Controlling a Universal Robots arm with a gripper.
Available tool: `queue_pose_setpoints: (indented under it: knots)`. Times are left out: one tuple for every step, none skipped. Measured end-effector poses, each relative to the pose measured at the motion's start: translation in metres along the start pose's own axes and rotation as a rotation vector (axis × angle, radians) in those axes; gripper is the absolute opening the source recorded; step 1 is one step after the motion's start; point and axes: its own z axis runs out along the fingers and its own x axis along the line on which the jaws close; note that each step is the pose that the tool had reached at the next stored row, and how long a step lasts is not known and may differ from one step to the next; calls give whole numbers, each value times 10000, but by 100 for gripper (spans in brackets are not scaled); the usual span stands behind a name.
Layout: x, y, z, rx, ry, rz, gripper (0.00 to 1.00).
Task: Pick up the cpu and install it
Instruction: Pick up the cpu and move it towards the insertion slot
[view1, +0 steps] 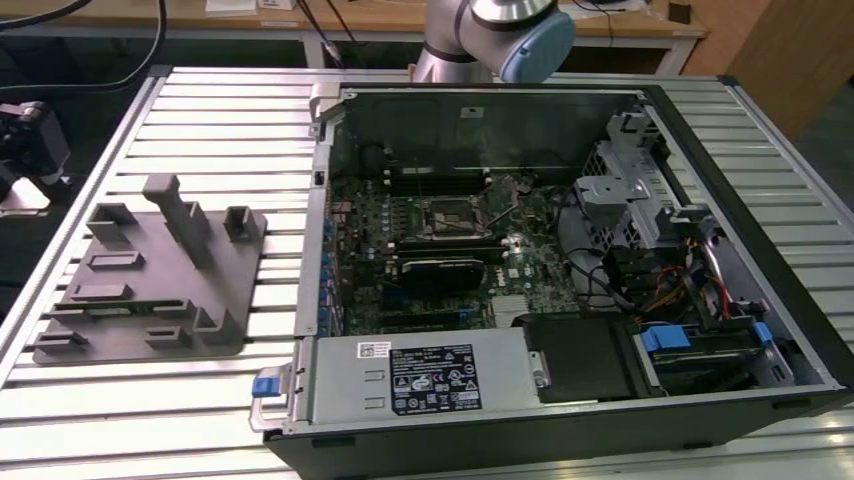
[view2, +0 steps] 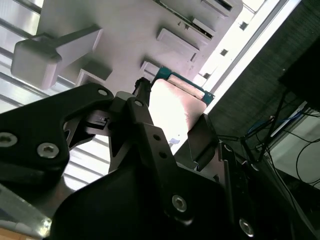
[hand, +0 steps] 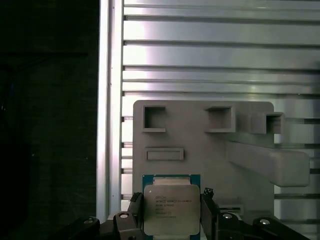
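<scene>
The cpu (hand: 167, 209), a flat square chip with a silvery top and a green rim, sits between my gripper's (hand: 170, 212) two black fingers (hand: 134, 207), which press on its opposite edges. In the second wrist view the cpu (view2: 176, 107) shows at a slant, pale with a teal edge, in the same gripper (view2: 172, 120). It hangs above the grey holder block (hand: 200, 145), apart from it. In the exterior view the holder block (view1: 147, 280) lies at the left, and the motherboard socket (view1: 451, 215) lies inside the open computer case (view1: 694, 200).
The case lies on its side on a ribbed metal table (view1: 200, 130), with a power supply (view1: 420, 375), drive bays (view1: 694, 340) and loose cables (view1: 641, 270) inside. The arm's base (view1: 494, 40) stands behind the case. One tall post rises from the holder block.
</scene>
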Motion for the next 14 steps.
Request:
queue_pose_setpoints:
  knots:
    - [-1,1,-17,0,-1,0,55]
    - [-1,1,-33,0,-1,0,55]
    - [-2,2,-48,-1,-3,-1,55]
    - [-2,2,-63,-1,-6,-1,55]
    - [-3,3,-79,-1,-9,-1,55]
    - [-3,3,-97,0,-9,-1,55]
    - [-4,4,-113,0,-11,-1,55]
    - [-4,4,-134,0,-13,-1,55]
    - [-4,5,-154,0,-15,-1,55]
    - [-5,6,-173,-1,-19,-1,55]
    - [-6,6,-193,-1,-21,-1,55]
    - [-6,7,-213,-1,-22,-1,55]
    - [-7,8,-233,-1,-24,-1,55]
    - [-7,8,-256,-1,-25,-1,55]
